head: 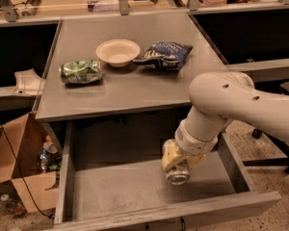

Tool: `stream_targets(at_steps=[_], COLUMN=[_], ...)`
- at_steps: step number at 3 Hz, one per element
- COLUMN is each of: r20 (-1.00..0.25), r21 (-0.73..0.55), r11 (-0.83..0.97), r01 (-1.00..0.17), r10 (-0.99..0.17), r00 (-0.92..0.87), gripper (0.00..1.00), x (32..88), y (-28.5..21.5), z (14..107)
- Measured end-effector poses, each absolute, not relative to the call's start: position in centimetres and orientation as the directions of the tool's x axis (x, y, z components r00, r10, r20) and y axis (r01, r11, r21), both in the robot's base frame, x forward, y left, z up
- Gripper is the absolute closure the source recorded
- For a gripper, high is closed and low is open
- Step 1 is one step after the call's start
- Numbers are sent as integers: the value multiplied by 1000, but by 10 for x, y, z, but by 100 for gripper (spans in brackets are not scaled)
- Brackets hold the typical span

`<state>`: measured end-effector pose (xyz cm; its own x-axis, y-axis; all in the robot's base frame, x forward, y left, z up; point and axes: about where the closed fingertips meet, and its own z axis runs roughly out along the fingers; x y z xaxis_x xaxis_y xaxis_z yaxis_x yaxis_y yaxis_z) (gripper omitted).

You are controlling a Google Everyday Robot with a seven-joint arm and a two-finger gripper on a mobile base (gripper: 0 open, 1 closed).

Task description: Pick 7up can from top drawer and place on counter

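Small cylindrical 7up can (178, 176), green-and-white body mostly hidden, one silver metal end showing. It is inside the drawer, right half, nearer the right wall than the left. Whether it clears the floor I cannot tell.

Long axis tilted: the silver end faces down and toward the drawer's front wall, the other end runs up into the grip.

Pincer (176, 161), yellowish pads, closed around the can's upper body. Wrist comes down onto it from above and right. White arm (241, 100) reaches in from the right, its elbow level with the bench's front right corner.

Top drawer (115, 189): wide, shallow, grey wood-grain, pulled out toward the camera, nothing else seen on its floor.

Key relation: the large flat grey matte bench (135, 88) lies above and behind the can. Its front edge overhangs the drawer's back part, so my judgement is the can should rise clear of that edge before travelling back over it.

Nearest bare landing patch looks to be by the front right corner. Further back:
- crinkled blue snack bag (166, 55), right of centre
- white paper bowl (118, 52), centre
- shiny green foil snack bag (81, 72), near the left edge

Brown cardboard box (14, 177) on the floor, left of the drawer.
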<state>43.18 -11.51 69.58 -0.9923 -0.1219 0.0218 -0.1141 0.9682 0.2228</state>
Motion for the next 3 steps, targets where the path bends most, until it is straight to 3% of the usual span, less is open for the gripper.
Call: stream_targets(at_steps=[3], r20=[-45], r21=[222], r11=[962], r01=[-158], r10=[-152], r00=[-987], gripper=[100], x=[442], y=[-128], z=[754])
